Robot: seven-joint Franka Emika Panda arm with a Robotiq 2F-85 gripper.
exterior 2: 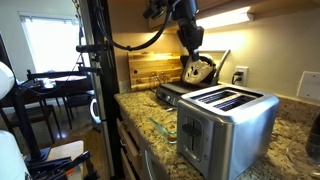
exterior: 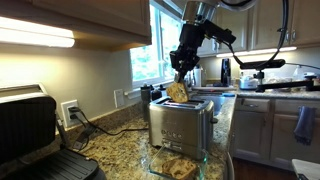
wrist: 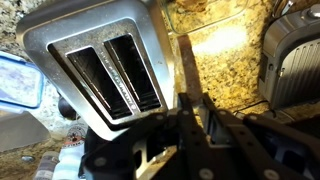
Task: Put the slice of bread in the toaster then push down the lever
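The granite worktop [exterior: 118, 126] [exterior 2: 135, 101] [wrist: 232, 62] carries the grill press, the toaster and the glass dish. On it, in an exterior view, the largest thing is a black and silver grill press [exterior: 26, 125], standing open at the far end of the worktop, a short way from the toaster; in the wrist view it [wrist: 295, 60] shows at the edge, w/ its ribbed plate.

Next is the toaster [exterior: 178, 125] [exterior 2: 226, 126] [wrist: 100, 68], a steel box w/ two long slots on top. In the wrist view both slots look empty, and the toaster lies up and to one side of the hand.

The arm comes down from above, w/ black cables around it. The hand [exterior: 183, 68] [exterior 2: 192, 52] [wrist: 190, 122] hangs beside the toaster, fingers pointing down. It is closed on the slice of bread [exterior: 178, 91] [exterior 2: 198, 72], gripping it at the upper edge, so the slice hangs upright below the fingers. The lower edge of the slice is just above the height of the toaster top; it is not over a slot. In the wrist view the slice is not clear, the fingers are dark and blurred.

In front of the toaster stands a glass dish [exterior: 180, 165] w/ more bread in it. A wooden board [exterior 2: 150, 68] leans at the wall behind.
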